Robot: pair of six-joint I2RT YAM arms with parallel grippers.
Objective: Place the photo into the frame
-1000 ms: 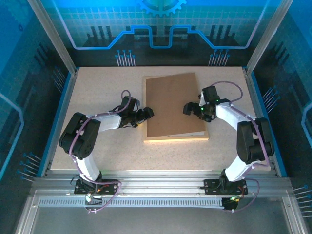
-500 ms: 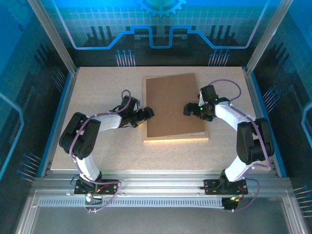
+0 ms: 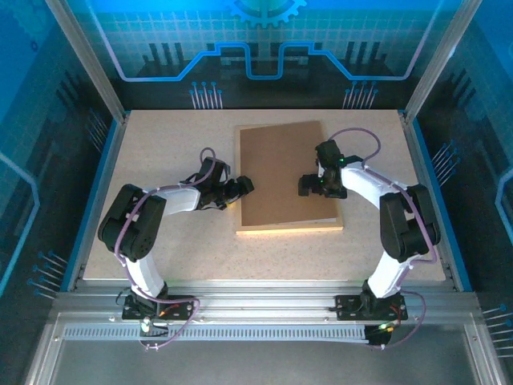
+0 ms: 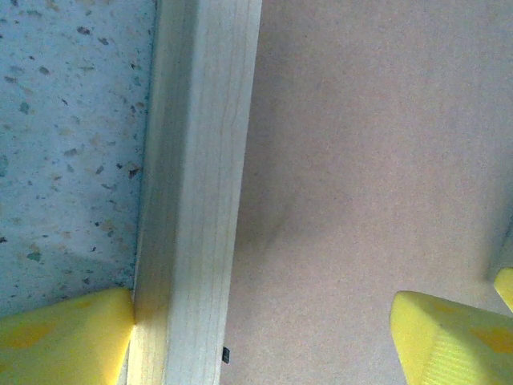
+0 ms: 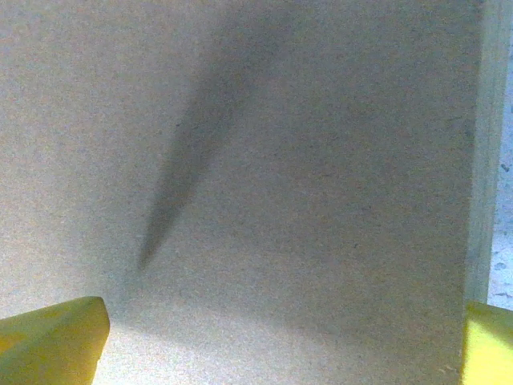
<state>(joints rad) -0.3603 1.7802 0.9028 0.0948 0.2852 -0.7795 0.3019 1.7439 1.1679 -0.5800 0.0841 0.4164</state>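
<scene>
The frame (image 3: 288, 228) lies flat mid-table, its light wooden rails around a brown backing board (image 3: 280, 168) that lies askew, leaving a white strip uncovered at the front. The photo is hidden. My left gripper (image 3: 243, 186) is open and straddles the frame's left rail (image 4: 196, 200): one yellow finger (image 4: 64, 341) touches the rail's outer side over the table, the other is above the backing board (image 4: 361, 160). My right gripper (image 3: 309, 184) is open and low over the backing board (image 5: 264, 160), with the frame's right rail (image 5: 481, 160) beside its right finger (image 5: 489, 345).
The speckled beige table (image 3: 160, 152) has free room left, right and in front of the frame. Metal posts and blue walls enclose the table (image 4: 72, 120) on three sides.
My right gripper has turned in place over the backing board. The left gripper and the frame have not moved.
</scene>
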